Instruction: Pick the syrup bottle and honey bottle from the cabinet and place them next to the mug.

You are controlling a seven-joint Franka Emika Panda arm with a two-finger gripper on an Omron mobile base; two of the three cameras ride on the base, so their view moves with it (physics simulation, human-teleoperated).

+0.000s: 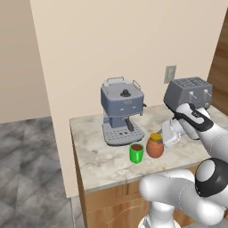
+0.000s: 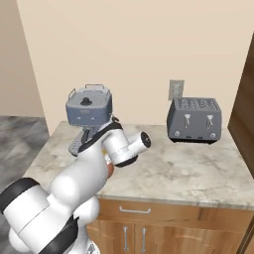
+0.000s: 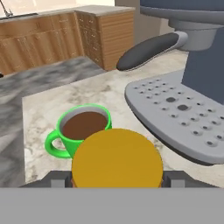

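Here the bench [image 1: 102, 162] is carrying a grey coffee machine [image 1: 121, 111] and a toaster [image 1: 188, 92], with the arm reaching in from the toaster side. The honey bottle [image 1: 155, 145] is sitting on the stone just beside the mug [image 1: 136, 152], and in the hand view its yellow lid is lying between the fingers [image 3: 57, 178], which look closed on the jar. The step appears to be the set-down. Doing it well means checking the base is resting flat, opening fully, then lifting straight away without brushing the mug handle.
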